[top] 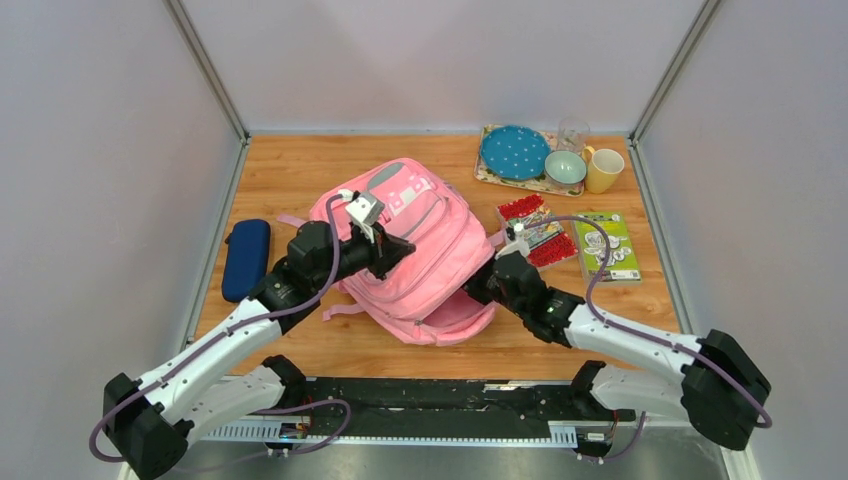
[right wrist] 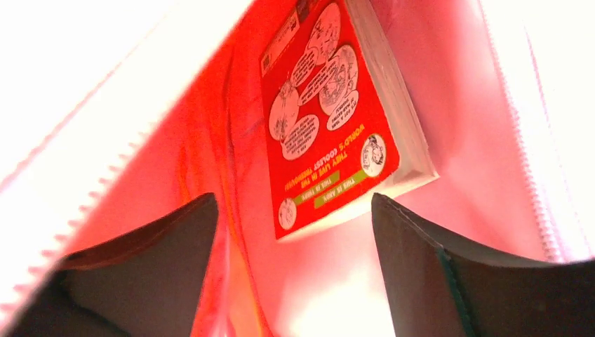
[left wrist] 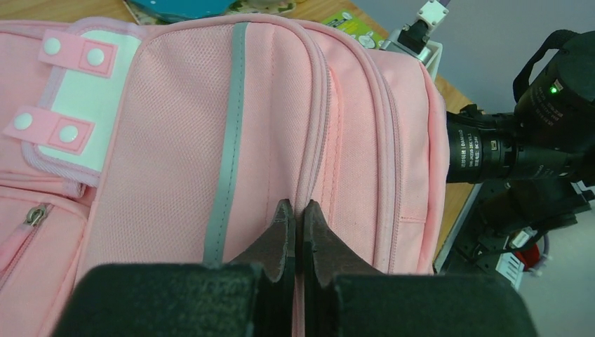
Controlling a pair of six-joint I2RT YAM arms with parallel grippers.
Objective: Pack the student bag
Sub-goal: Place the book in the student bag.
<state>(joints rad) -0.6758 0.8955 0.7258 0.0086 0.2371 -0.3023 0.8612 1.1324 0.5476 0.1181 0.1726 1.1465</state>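
Right fingers [right wrist: 154, 246]: spread wide inside the bag [top: 430, 250], holding nothing; a red book [right wrist: 330, 119] lies just beyond them, apart.
Left fingers [left wrist: 281, 239]: closed on a fold at the bag's top, seemingly lifting it so the mouth gapes.
Bag: flat, mid-surface [top: 300, 170], between both arms.
Beyond: a green book [top: 607, 245] waits right of the bag.

book [right wrist: 330, 119] inside student bag [top: 440, 250], case [top: 246, 258] to its left
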